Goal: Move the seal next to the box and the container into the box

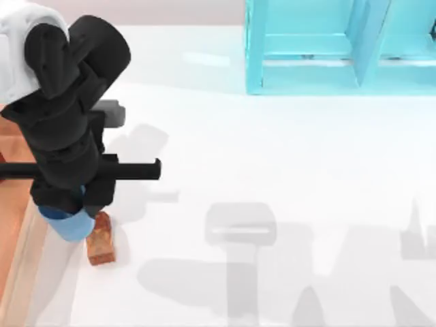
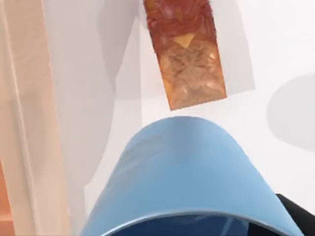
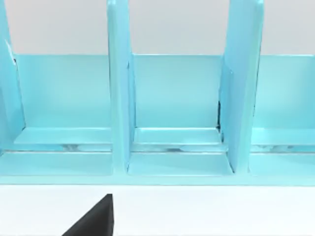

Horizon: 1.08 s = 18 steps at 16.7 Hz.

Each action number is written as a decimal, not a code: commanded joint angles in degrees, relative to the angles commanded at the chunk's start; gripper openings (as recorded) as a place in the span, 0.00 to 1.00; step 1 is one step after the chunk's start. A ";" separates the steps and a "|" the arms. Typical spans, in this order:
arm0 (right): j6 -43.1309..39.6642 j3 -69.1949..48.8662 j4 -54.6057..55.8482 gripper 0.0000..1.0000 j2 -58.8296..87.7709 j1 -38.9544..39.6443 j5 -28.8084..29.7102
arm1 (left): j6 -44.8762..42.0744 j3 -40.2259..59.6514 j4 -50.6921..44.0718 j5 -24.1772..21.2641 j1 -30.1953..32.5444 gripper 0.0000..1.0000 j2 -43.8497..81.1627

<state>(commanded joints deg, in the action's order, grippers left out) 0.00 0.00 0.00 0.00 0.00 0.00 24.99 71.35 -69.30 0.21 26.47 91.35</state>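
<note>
Small round blue cup point(image 1: 71, 225) held just beside reddish-brown carved stamp block point(image 1: 101, 240), right of light-wood tray point(image 1: 15, 225); turquoise cabinet point(image 1: 340, 48) set behind.

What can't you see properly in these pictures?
- Left hand: in the top view the arm above hides its fingers and most of the blue cup.
- Box: the top view's left edge cuts it off.
- Seal: the cup hides part of it in the top view.
- Turquoise cabinet: cut off by the top edge.
</note>
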 joint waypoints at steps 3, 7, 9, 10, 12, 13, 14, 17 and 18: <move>0.00 0.00 0.00 1.00 0.00 0.00 0.00 | -7.13 -1.68 0.15 0.30 -7.23 0.00 -2.53; 0.00 0.00 0.00 1.00 0.00 0.00 0.00 | -22.75 -6.76 0.31 0.81 -22.93 0.00 -6.43; 0.00 0.00 0.00 1.00 0.00 0.00 0.00 | -30.50 -9.51 0.56 1.02 -30.67 0.00 -8.47; 0.00 0.00 0.00 1.00 0.00 0.00 0.00 | -33.69 -10.72 0.75 1.09 -33.86 0.00 -9.48; 0.00 0.00 0.00 1.00 0.00 0.00 0.00 | -38.31 -12.65 1.21 1.13 -38.50 0.00 -11.32; 0.00 0.00 0.00 1.00 0.00 0.00 0.00 | -39.69 -13.29 1.42 1.12 -39.89 0.00 -12.03; 0.00 0.00 0.00 1.00 0.00 0.00 0.00 | -40.49 -13.66 1.57 1.10 -40.69 0.00 -12.48; 0.00 0.00 0.00 1.00 0.00 0.00 0.00 | -40.67 -13.74 1.60 1.09 -40.87 0.00 -12.59; 0.00 0.00 0.00 1.00 0.00 0.00 0.00 | -40.69 -13.57 1.48 1.22 -40.64 0.00 -12.33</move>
<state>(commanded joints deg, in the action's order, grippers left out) 0.00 0.00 0.00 0.00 0.00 0.00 -15.69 57.78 -67.82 1.43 -14.17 79.02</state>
